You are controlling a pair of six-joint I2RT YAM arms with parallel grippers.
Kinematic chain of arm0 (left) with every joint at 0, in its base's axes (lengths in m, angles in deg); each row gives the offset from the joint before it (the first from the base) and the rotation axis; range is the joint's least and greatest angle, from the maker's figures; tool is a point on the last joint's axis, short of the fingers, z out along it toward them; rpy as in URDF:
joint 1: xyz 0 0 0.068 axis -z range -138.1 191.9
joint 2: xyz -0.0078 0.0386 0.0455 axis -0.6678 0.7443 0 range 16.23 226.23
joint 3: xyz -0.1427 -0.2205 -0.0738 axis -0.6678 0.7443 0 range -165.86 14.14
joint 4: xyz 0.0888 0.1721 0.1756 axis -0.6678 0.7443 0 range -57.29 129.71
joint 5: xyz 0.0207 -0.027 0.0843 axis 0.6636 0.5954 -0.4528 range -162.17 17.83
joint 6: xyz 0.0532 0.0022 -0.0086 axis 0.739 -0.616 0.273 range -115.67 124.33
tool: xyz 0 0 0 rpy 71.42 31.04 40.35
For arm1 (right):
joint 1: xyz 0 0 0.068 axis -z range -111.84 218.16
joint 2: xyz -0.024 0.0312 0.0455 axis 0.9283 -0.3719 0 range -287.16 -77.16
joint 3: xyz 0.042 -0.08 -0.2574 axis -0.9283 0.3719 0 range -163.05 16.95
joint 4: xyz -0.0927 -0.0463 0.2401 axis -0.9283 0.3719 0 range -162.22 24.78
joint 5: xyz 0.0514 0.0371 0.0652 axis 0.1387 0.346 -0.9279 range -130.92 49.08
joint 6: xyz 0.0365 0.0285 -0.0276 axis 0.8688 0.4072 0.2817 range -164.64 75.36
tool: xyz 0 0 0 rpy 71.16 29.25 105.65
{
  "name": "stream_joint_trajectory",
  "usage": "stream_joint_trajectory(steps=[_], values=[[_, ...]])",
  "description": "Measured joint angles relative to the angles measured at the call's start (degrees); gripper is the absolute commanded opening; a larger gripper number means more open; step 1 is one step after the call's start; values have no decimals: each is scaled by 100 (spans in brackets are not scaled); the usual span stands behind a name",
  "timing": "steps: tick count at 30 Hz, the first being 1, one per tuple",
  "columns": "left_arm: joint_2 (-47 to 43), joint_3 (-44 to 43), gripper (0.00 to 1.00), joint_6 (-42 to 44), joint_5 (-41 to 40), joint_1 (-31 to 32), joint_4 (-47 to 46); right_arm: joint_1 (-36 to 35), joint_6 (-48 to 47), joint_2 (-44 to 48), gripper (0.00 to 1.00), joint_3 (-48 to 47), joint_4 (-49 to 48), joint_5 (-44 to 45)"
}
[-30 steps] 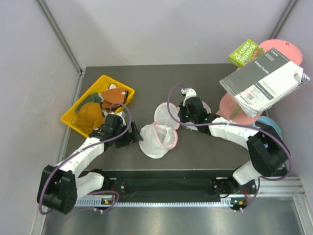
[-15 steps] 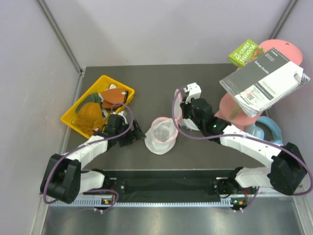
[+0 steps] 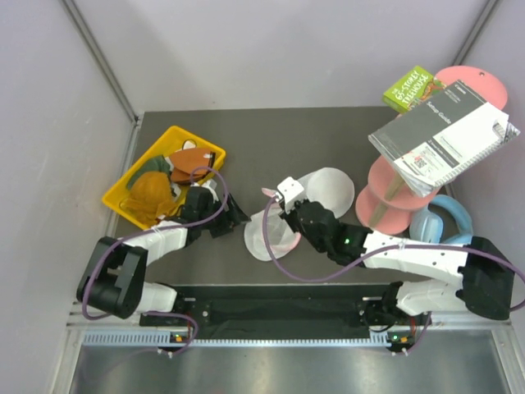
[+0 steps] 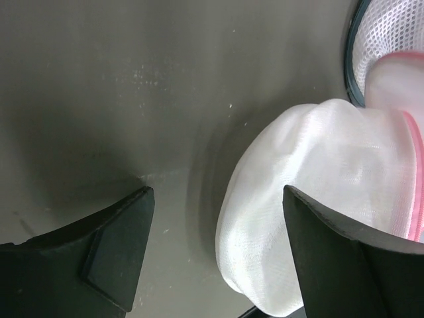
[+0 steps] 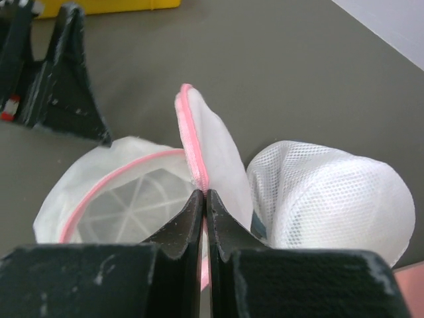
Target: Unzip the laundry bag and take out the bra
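Tightly pinched in right gripper (image 5: pixel 204 193), laundry bag (image 5: pixel 122 195)

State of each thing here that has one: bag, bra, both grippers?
laundry bag: unzipped, mouth open, flap raised upright.
right gripper: shut on the laundry bag's pink rim.
left gripper: open, empty, beside the laundry bag.
bra: lying on the table, outside the laundry bag.
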State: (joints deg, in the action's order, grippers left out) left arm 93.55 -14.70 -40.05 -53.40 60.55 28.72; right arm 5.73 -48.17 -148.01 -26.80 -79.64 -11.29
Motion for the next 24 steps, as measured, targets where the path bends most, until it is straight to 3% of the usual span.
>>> stream_joint_trajectory(steps=[14, 24], values=[[210, -9, 78, -201, -39, 22, -343, -1453, -138, 166, 0, 409, 96, 234], [208, -79, 80, -181, -90, 22, -275, -1631, 216, -874, 0, 400, 24, -1005]])
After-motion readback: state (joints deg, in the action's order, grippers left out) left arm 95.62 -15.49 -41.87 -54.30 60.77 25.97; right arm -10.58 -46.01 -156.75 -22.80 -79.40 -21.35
